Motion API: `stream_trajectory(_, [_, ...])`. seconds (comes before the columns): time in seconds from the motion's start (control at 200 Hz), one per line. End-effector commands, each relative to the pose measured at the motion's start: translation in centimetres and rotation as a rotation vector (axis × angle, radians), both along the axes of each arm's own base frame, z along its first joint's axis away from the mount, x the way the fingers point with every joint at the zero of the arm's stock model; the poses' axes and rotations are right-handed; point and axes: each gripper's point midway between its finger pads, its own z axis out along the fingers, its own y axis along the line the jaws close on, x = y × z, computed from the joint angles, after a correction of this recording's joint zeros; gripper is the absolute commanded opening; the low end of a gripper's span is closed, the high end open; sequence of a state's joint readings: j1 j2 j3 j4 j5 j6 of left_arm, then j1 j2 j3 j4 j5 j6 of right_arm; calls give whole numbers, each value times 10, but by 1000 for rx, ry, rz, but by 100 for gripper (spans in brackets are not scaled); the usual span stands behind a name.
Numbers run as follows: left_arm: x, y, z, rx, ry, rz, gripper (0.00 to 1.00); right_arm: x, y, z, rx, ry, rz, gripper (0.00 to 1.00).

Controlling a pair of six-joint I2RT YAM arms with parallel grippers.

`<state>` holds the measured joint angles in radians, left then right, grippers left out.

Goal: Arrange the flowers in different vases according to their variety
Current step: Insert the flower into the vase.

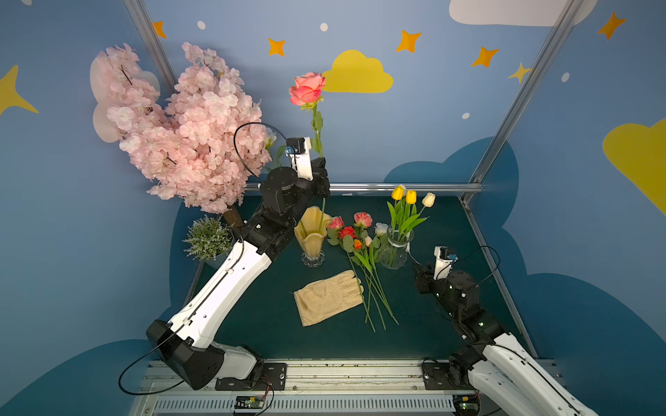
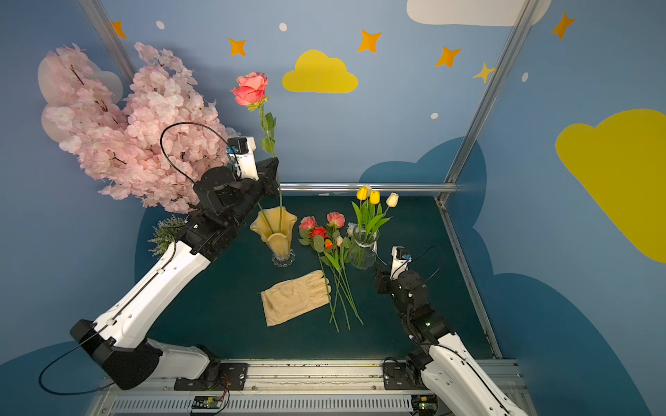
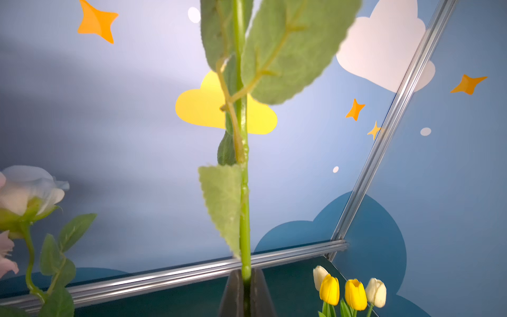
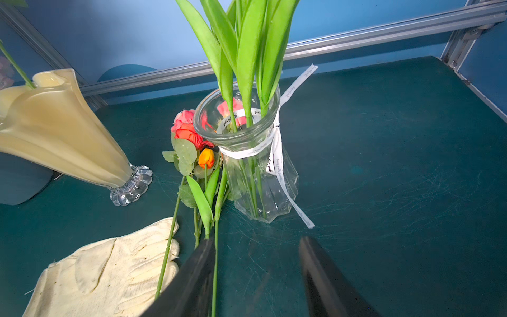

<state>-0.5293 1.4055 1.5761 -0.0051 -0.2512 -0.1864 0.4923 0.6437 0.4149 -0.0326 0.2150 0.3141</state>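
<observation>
Left gripper (image 1: 322, 169) pinches the pink rose (image 1: 307, 90) by its upright stem (tip inside the rim), directly above the amber vase (image 1: 312, 245). The right gripper (image 4: 256, 240) is spread.

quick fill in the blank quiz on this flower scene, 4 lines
1. The left gripper is shut on the stem of a pink ____ over the amber vase.
2. The clear glass vase holds yellow and cream ____.
3. The right gripper has ____ jaws and holds nothing.
4. A cream ____ lies beside the loose flowers.
Missing: rose; tulips; open; glove.
</observation>
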Motion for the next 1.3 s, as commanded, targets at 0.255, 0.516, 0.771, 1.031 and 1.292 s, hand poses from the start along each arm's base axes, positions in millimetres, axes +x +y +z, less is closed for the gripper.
stream_trajectory(0.255, [34, 12, -65, 98, -44, 97, 2, 2, 5, 1, 20, -11, 18, 54])
stream_trajectory(0.516, [38, 30, -132, 82, 65, 159, 3, 1, 8, 0, 25, -8, 34, 54])
stream_trajectory(0.771, [7, 49, -158, 22, 190, 180, 34, 2, 18, 0, 31, -7, 85, 53])
stream_trajectory(1.031, [-44, 49, -167, -62, 316, 78, 62, 0, 35, -1, 44, 28, 173, 51])
stream_trajectory(1.292, [-102, 41, -193, -149, 374, -59, 79, -2, 55, -5, 35, 47, 253, 49])
